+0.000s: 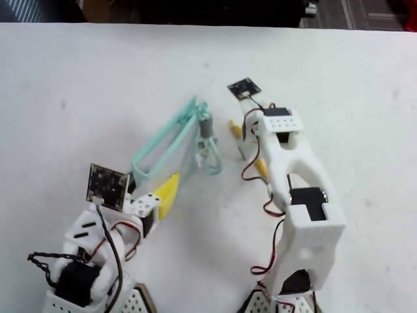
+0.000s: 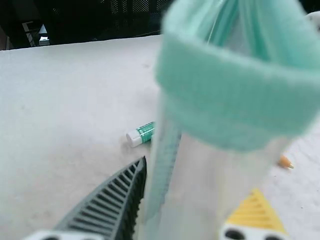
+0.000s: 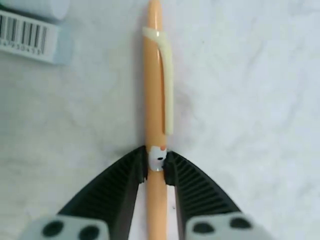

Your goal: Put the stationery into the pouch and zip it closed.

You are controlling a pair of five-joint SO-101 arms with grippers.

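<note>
A clear pouch (image 1: 166, 147) with teal edging lies on the white table, and my left gripper (image 1: 151, 184) is shut on its near end. In the left wrist view the pouch (image 2: 235, 90) stands between the dark finger (image 2: 117, 202) and the yellow finger (image 2: 252, 215) of my left gripper (image 2: 200, 177). An orange pen (image 1: 260, 167) lies right of the pouch under my right gripper (image 1: 249, 147). In the right wrist view my right gripper (image 3: 156, 161) is shut on the orange pen (image 3: 155, 80). A green and white glue stick (image 2: 141, 134) lies beyond the pouch.
A grey stick-like item (image 1: 207, 127) and a teal loop (image 1: 210, 162) lie by the pouch's right side. A white item with a barcode (image 3: 30, 27) lies close to the pen's far end. The table's far edge (image 1: 208, 25) runs along the back.
</note>
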